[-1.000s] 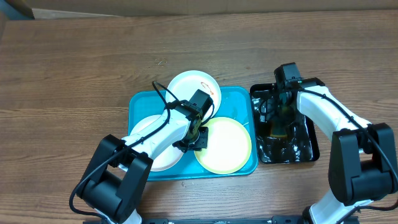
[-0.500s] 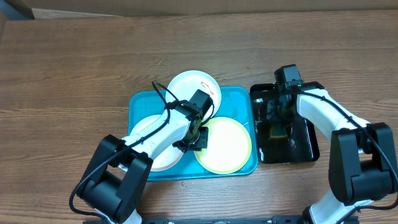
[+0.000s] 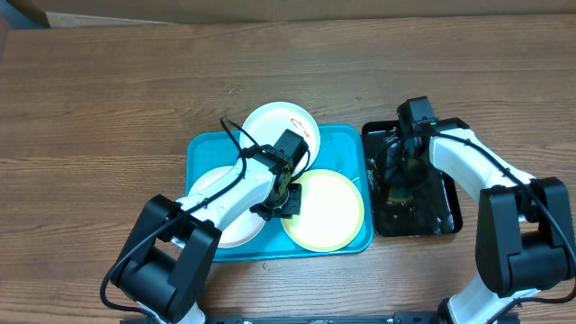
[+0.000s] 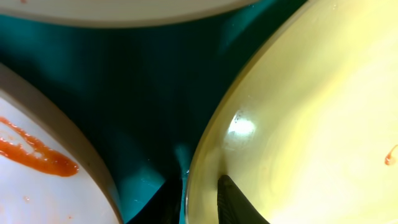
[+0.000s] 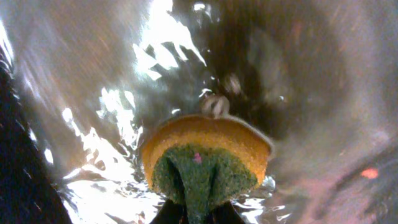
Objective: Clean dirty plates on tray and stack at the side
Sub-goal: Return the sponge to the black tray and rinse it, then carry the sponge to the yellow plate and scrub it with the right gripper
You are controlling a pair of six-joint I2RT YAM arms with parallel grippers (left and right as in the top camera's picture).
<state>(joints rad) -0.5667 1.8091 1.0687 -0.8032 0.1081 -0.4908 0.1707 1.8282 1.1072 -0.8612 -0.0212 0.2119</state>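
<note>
**Plates, three (image 3: 322,210).** All on or overlapping the tray (image 3: 346,144), none stacked at the side yet.
- Pale yellow-green plate (image 4: 298,99), one: front right part of the tray, small orange smear (image 4: 390,155) on its face.
- White plates, two: far one (image 3: 281,130) overhanging the tray's back rim, with an orange mark; near-left one (image 4: 37,155) partly under the left arm, with a broad orange streak.

**Tray, one.** Turquoise, long axis running left to right across the table (image 3: 108,90).

**Left hand (image 4: 202,199).** Down at the left edge of the pale yellow-green plate, one finger on either side of the rim, not closed on it by the look of the wrist view.

**Right hand (image 5: 189,214).** Clamped on one sponge (image 5: 205,158), yellow with a green scouring face, over the wet floor of the black tray (image 3: 445,211).

**Relation governing the next move.** Sponge directly to the right of the pale yellow-green plate, just across the two trays' neighbouring rims. Round plates, so no long axis to align. Right arm nearer for wiping, left arm placed for steadying. Likely step: carrying the sponge left onto that plate.
</note>
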